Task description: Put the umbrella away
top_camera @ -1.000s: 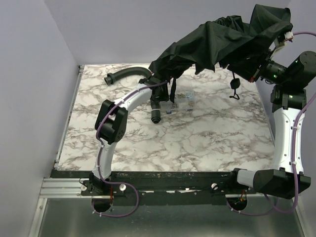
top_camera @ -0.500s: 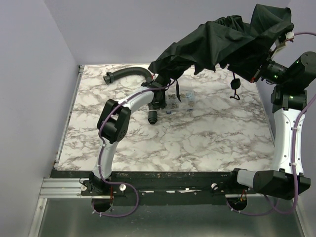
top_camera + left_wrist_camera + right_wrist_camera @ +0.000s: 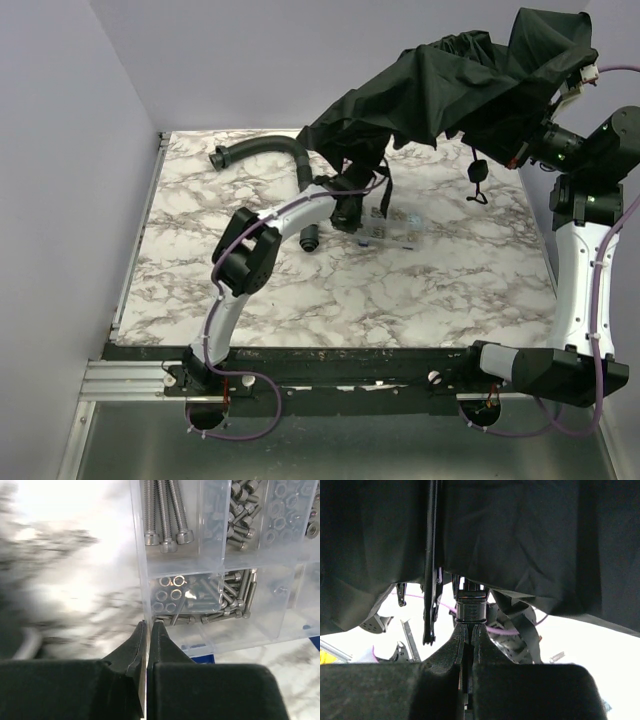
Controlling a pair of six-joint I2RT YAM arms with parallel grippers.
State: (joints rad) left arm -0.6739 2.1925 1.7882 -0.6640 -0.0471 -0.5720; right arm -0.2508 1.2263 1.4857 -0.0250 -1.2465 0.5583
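The umbrella point(image 3: 450, 90) has a black canopy, part open and drooping, held high over the table's back right. Its loop strap point(image 3: 477, 172) dangles below. My right gripper point(image 3: 525, 150) sits under the canopy's right end. In the right wrist view it point(image 3: 468, 627) is shut on the umbrella's thin shaft just below a black collar point(image 3: 470, 608), with fabric point(image 3: 520, 540) filling the top. My left gripper point(image 3: 372, 222) is low on the table under the canopy's left edge. In the left wrist view it point(image 3: 148, 625) is shut on the side wall of a clear parts box point(image 3: 225, 555).
The clear box point(image 3: 400, 228) holds screws, nuts and washers in compartments. A black ribbed hose point(image 3: 260, 150) curves across the back left of the marble table point(image 3: 420, 290). Walls stand close on the left and right.
My left gripper has moved right and slightly nearer, dragging the clear parts box with it. The right arm and the umbrella have barely moved.
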